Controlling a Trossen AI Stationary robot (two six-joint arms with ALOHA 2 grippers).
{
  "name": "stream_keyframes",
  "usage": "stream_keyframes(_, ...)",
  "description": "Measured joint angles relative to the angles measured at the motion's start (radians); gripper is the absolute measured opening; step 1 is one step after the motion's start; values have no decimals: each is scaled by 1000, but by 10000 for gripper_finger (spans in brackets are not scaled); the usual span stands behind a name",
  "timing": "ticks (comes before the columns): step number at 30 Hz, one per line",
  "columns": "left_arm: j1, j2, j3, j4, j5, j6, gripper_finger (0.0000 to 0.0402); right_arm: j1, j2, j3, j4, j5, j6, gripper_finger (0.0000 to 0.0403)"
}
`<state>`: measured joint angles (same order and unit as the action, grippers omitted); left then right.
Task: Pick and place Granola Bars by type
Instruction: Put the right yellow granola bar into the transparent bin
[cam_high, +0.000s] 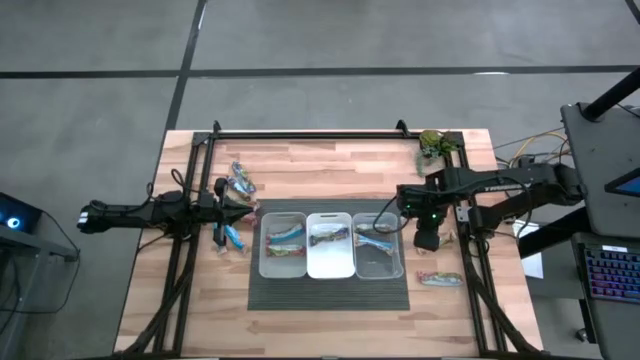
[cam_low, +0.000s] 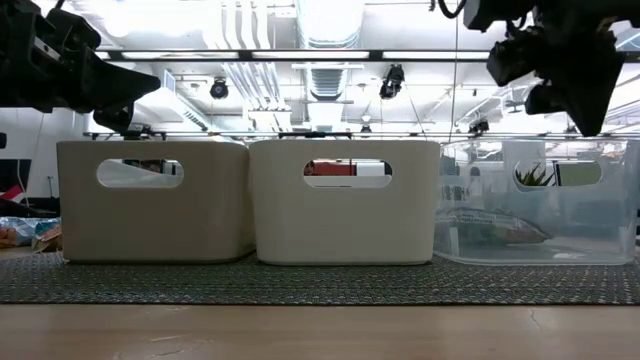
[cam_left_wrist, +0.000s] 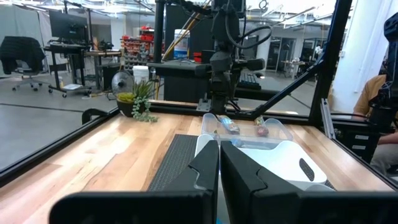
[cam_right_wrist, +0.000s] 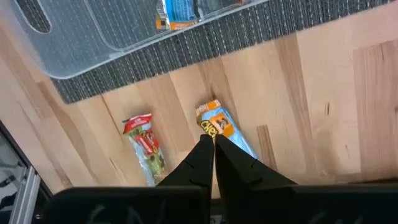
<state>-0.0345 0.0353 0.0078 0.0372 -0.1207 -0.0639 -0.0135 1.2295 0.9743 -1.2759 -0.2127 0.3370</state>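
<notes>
Granola bars lie flat on the table at its left side (cam_high: 240, 183) (cam_high: 232, 237), and more lie in the three bins (cam_high: 285, 236) (cam_high: 328, 235) (cam_high: 375, 240). At the right side lie a blue-and-orange bar (cam_right_wrist: 225, 127) and a red-marked bar (cam_right_wrist: 146, 148) (cam_high: 440, 279). My left gripper (cam_high: 247, 210) (cam_left_wrist: 219, 163) is shut and empty, raised beside the left bin's left wall. My right gripper (cam_high: 428, 240) (cam_right_wrist: 213, 144) is shut and empty, raised above the blue-and-orange bar, right of the right bin.
Three bins (cam_high: 262, 262) stand side by side on a dark ribbed mat (cam_high: 330, 295) at the table's middle. A green plant (cam_high: 433, 145) sits at the far right corner. A black frame rail (cam_high: 320, 135) runs along the far edge. Bare wood lies near the front edge.
</notes>
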Motion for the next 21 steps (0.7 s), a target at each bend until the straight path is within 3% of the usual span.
stream_keyframes(21,0,0,0,0,0,0,0,3,-91,-47,-65,-57,-108,9)
